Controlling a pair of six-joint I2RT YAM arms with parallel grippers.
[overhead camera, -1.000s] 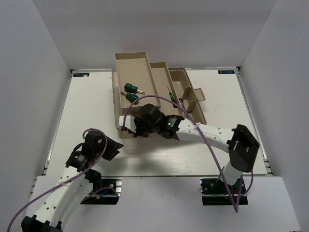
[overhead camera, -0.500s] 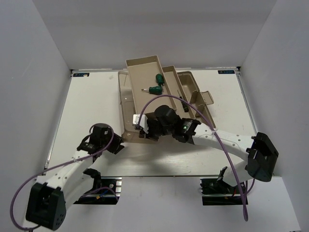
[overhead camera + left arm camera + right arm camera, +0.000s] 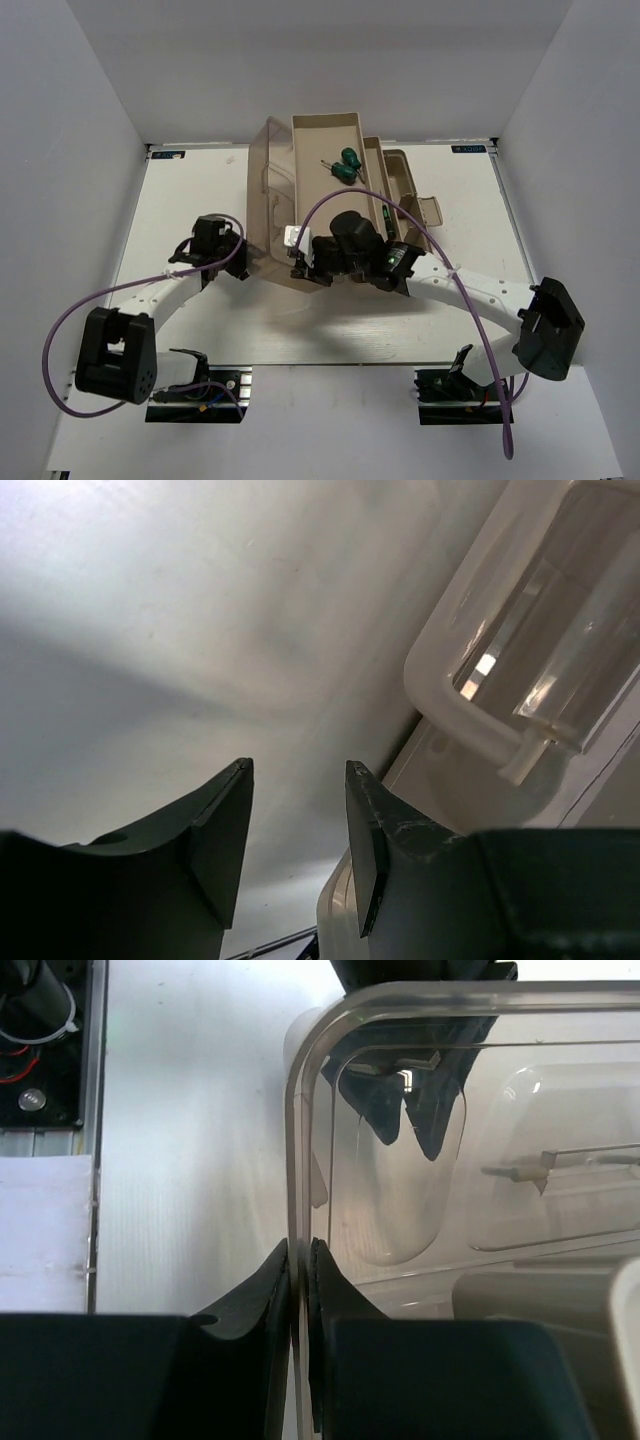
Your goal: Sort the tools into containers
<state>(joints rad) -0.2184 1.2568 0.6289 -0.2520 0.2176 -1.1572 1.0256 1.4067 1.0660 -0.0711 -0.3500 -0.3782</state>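
Right gripper [image 3: 300, 1252] clamps the lid [image 3: 560, 1090] rim; left gripper [image 3: 298, 790] gapes, empty, beside the lid. A slipping pinch could drop it, jolting the screwdrivers [image 3: 347, 164].

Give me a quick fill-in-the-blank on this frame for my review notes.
1. The right gripper is ____ on the lid's edge.
2. The left gripper is ____, holding nothing.
3. Both screwdrivers in the upper tray have ____ handles.
Missing words: shut, open, green.
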